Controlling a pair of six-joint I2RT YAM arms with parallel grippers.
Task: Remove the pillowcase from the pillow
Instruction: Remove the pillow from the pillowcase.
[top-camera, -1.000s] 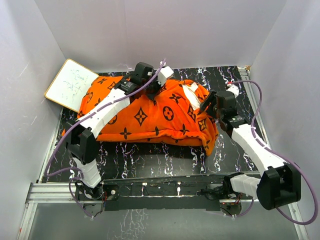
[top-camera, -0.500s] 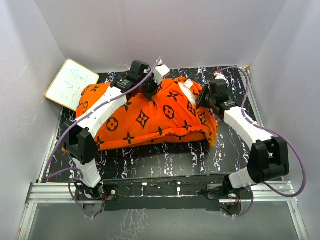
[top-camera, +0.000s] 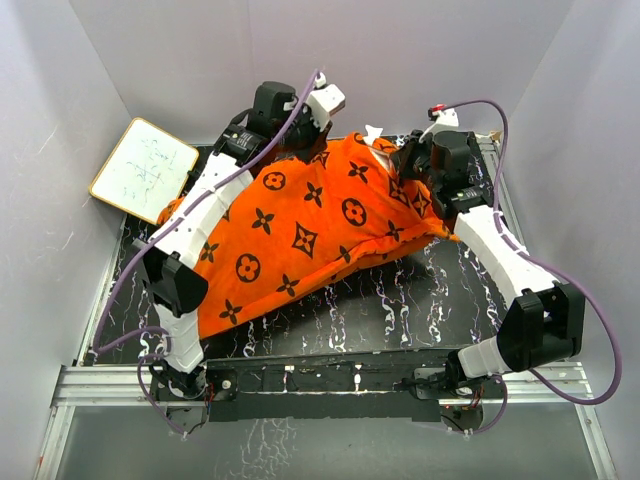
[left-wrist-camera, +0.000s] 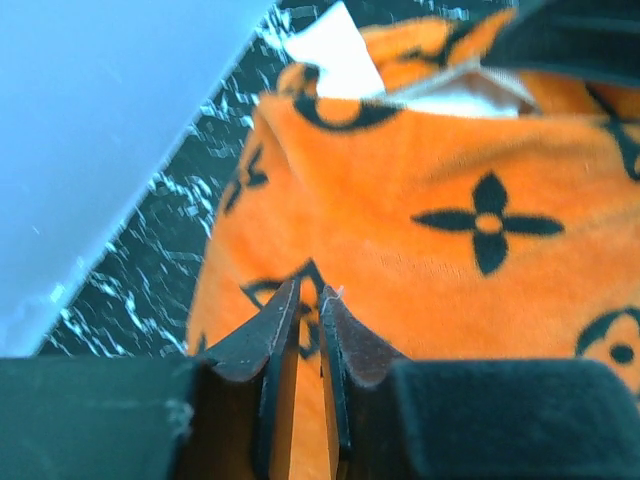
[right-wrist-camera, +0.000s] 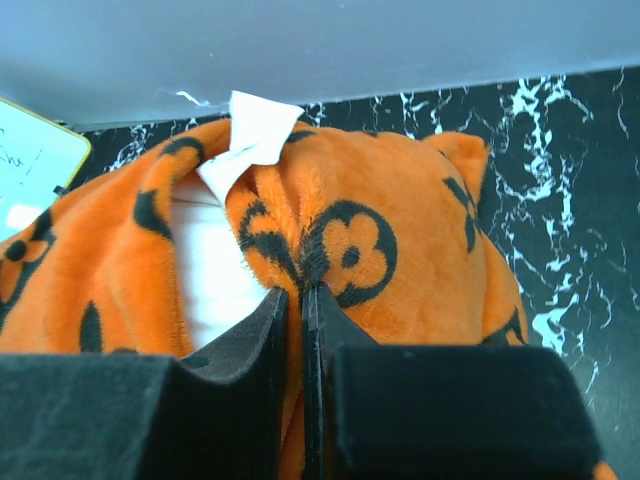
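Lifted since a second ago, pillowcase (top-camera: 300, 240) far end is pinched by left fingers (left-wrist-camera: 262, 345) and right fingers (right-wrist-camera: 255, 328); long axis runs near-left; pillow (right-wrist-camera: 215, 275) shows nearest right fingers.

The pillowcase (top-camera: 300, 235) is bright orange plush, printed all over with black motifs: four-petal flowers, flowers set in rings, and diamonds with a flower cut out. A small plain white tag (right-wrist-camera: 255, 135) sticks out at its edge. The pillow (right-wrist-camera: 212, 275) showing inside the opening is plain white. The table (top-camera: 400, 300) is black with thin white veins, like marble. The board (top-camera: 143, 170) at the back left is white with faint scribbles and a tan frame. The walls (top-camera: 400, 60) are pale grey. Both arms (top-camera: 205, 215) are white with black joints, and purple cables (top-camera: 500, 125) run along them. The rail (top-camera: 100, 385) at the near edge is silver.
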